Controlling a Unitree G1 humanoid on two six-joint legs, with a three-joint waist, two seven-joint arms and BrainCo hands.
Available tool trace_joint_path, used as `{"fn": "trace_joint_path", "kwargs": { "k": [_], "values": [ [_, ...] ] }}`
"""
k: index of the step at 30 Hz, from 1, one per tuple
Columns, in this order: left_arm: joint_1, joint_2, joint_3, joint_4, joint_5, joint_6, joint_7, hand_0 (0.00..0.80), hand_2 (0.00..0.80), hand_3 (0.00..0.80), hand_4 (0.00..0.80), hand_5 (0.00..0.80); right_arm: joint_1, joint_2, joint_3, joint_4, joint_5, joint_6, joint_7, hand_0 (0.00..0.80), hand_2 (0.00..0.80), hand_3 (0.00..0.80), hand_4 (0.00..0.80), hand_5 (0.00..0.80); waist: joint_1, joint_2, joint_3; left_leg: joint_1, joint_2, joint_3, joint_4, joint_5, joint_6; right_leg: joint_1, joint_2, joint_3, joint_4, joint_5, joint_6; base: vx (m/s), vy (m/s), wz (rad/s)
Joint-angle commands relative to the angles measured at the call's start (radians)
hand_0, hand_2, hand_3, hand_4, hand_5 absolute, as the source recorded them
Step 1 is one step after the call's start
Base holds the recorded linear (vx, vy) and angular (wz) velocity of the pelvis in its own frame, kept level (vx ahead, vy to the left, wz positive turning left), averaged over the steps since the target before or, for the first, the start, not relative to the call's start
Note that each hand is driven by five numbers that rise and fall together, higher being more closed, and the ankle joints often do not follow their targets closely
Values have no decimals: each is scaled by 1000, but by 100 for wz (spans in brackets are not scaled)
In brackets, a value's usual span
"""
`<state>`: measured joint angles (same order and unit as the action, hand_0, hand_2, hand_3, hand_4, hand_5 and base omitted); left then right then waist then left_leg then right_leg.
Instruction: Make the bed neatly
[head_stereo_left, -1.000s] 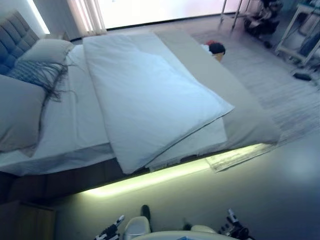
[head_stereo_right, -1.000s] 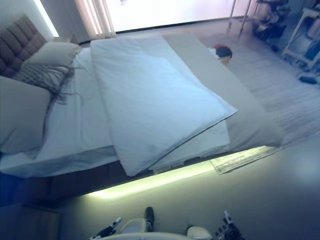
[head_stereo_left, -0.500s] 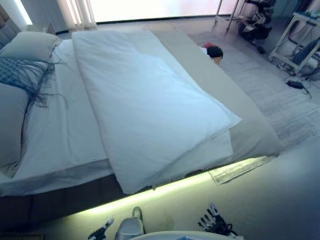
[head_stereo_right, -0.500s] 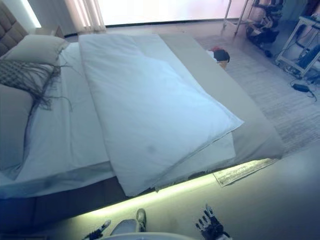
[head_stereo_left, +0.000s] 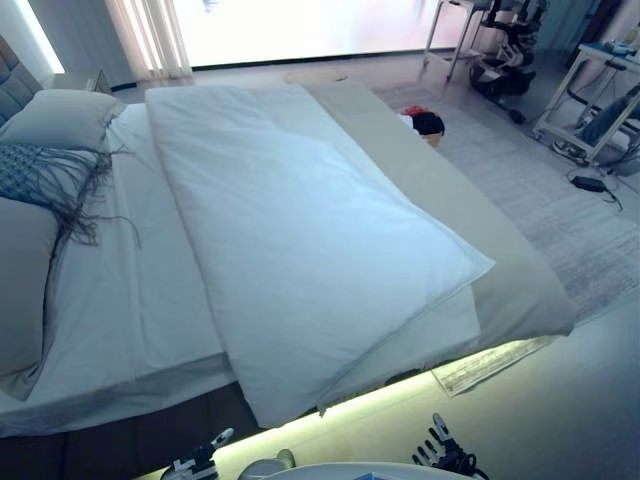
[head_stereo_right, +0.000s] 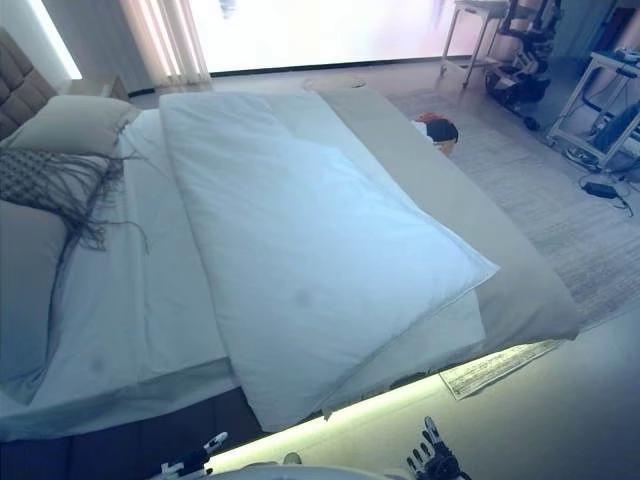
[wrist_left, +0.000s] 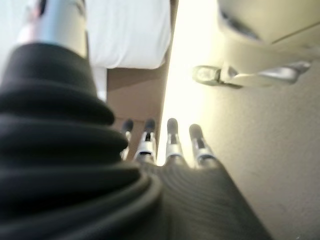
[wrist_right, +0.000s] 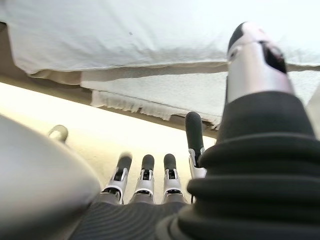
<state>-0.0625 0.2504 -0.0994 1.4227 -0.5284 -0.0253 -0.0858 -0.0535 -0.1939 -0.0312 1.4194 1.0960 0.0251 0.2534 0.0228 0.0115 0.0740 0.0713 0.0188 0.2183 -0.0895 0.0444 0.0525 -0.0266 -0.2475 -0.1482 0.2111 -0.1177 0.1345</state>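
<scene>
- Taking the white folded duvet (head_stereo_left: 300, 240) as the landmark: it lies diagonally along the middle of the bed, doubled over on itself, its near corner hanging past the bed's front edge.
- Far left of the duvet, at the head of the bed, stands a grey tufted headboard (head_stereo_right: 20, 80), with a large grey pillow (head_stereo_left: 22, 280) at the near end of the row.
- Beyond that pillow lies a dark blue woven cushion with long fringe (head_stereo_left: 45, 172), the fringe trailing toward the duvet (strands reach onto the sheet).
- Farther back sits a pale grey pillow (head_stereo_left: 62, 118), just left of the duvet's far end.
- Between the pillows and the duvet the white sheet (head_stereo_left: 130, 290) lies bare.
- Below the duvet's near corner, the left hand (wrist_left: 170, 145) hangs over the floor, fingers straight and released, grasping nothing.
- Also below the duvet, further right, the right hand (wrist_right: 150, 175) hangs with fingers extended and loose, touching nothing; its wrist view shows the duvet's edge above the fringed edge of a white cloth on the bed.
- Right of the duvet a beige cover (head_stereo_left: 470, 230) runs along the foot of the bed.
- Beyond the beige cover, on the floor, sits a small basket holding red and black items (head_stereo_left: 425, 122).
- Further right lies a light grey rug (head_stereo_left: 540, 190), with a white metal frame (head_stereo_left: 585, 100) at its far side.
</scene>
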Motion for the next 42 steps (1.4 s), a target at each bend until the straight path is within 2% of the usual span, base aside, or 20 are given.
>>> {"fn": "trace_joint_path", "kwargs": {
  "k": [1, 3, 5, 8, 11, 16, 20, 24, 28, 31, 33, 35, 37, 42],
  "values": [
    [-39, -11, 22, -17, -19, -15, 10, 0, 0, 0, 0, 0, -76, -20, -39, -16, 52, -14, 12, 0, 0, 0, 0, 0, -28, 8, 71, -61, 34, -37, 137, -63, -75, -135, -32, 44, -166, 321, 6, 100, -302, 40],
    [-42, -15, 30, -25, -23, -13, 21, 0, 0, 0, 0, 0, -90, -21, -53, -24, 51, -11, 12, 0, 0, 0, 0, 0, -34, 5, 81, -51, 45, -64, 176, -106, -85, -149, -49, 65, -190, 331, 12, 200, -321, 60],
    [-25, -21, 47, -23, -10, -13, 34, 0, 0, 0, 0, 0, -92, -20, -58, -25, 6, -7, 3, 0, 0, 0, 0, 0, -29, -1, 77, -38, 62, -73, 208, -127, -88, -112, -52, 53, -167, 296, 19, 253, -280, 88],
    [27, -34, 54, -8, -2, -9, 38, 0, 0, 0, 0, 0, -85, -15, -48, -27, -26, -33, 18, 0, 0, 0, 0, 0, -15, -9, 56, -8, 103, -112, 234, -124, -102, -65, -31, 29, -89, 234, 23, 283, -286, 85],
    [42, -41, 57, 9, -8, -20, 12, 0, 0, 0, 0, 0, -89, -26, -34, -28, -47, -34, 51, 0, 0, 0, 0, 0, -15, -5, 46, 27, 137, -129, 195, -94, -119, -47, -10, 11, -70, 199, 13, 146, -147, 23],
    [46, -75, 21, 9, 5, -32, -20, 0, 0, 0, 0, 0, -80, -42, -29, -29, -54, -43, 73, 0, 0, 0, 0, 0, -9, 9, 36, 62, 142, -160, 111, -50, -147, 1, -2, -22, -89, 182, 9, 70, -2, 19],
    [49, -70, 15, 12, 37, -26, -20, 0, 0, 0, 0, 0, -74, -39, -29, -24, -33, -49, 55, 0, 0, 0, 0, 0, -8, 9, 34, 95, 136, -166, 73, -48, -148, 22, -11, -27, -102, 187, 24, 110, 34, 15],
    [51, -29, 15, 4, 50, -28, -21, 0, 0, 0, 0, 0, -88, -39, -51, -53, 96, -41, 42, 0, 0, 0, 0, 0, -6, 3, 61, 102, 132, -159, 99, -73, -142, -1, -34, -24, -71, 196, 47, 97, -8, 11],
    [-13, -3, -17, -34, -36, -65, -59, 0, 0, 0, 0, 0, -178, -63, -54, -90, 192, -77, 30, 0, 0, 0, 0, 0, 6, 14, 143, -14, 127, -174, 173, -88, -140, -104, -57, -11, -24, 199, 55, -172, -24, 1],
    [-99, 3, -38, -88, -217, -83, -155, 0, 0, 0, 0, 0, -283, -86, -49, -122, 239, -117, 4, 0, 0, 0, 0, 0, 12, 20, 237, -175, 125, -184, 271, -86, -144, -218, -71, 12, 35, 199, 53, -379, -44, 14],
    [-140, 0, -40, -139, -321, -112, -176, 0, 0, 0, 0, 0, -347, -109, -58, -134, 268, -118, -21, 0, 0, 0, 0, 0, 15, 21, 288, -273, 120, -194, 345, -95, -147, -285, -73, 24, 70, 191, 50, -250, -41, 19],
    [-162, 0, -43, -193, -382, -144, -168, 0, 0, 0, 0, 0, -399, -135, -64, -133, 291, -125, -40, 0, 0, 0, 0, 0, 22, 21, 326, -368, 115, -206, 418, -109, -151, -360, -74, 33, 115, 179, 45, -187, -52, 8],
    [-170, 9, -37, -242, -413, -161, -146, 0, 0, 0, 0, 0, -435, -168, -63, -139, 247, -146, -71, 0, 0, 0, 0, 0, 34, 23, 353, -437, 113, -217, 469, -119, -154, -419, -74, 30, 158, 167, 40, -131, -90, 1],
    [-171, 40, -40, -319, -436, -169, -139, 0, 0, 0, 0, 0, -491, -274, -59, -130, 214, -108, -117, 0, 0, 0, 0, 0, 54, 33, 397, -604, 112, -246, 603, -154, -156, -556, -88, 45, 269, 132, 28, -109, -97, 7]
  ]
}}
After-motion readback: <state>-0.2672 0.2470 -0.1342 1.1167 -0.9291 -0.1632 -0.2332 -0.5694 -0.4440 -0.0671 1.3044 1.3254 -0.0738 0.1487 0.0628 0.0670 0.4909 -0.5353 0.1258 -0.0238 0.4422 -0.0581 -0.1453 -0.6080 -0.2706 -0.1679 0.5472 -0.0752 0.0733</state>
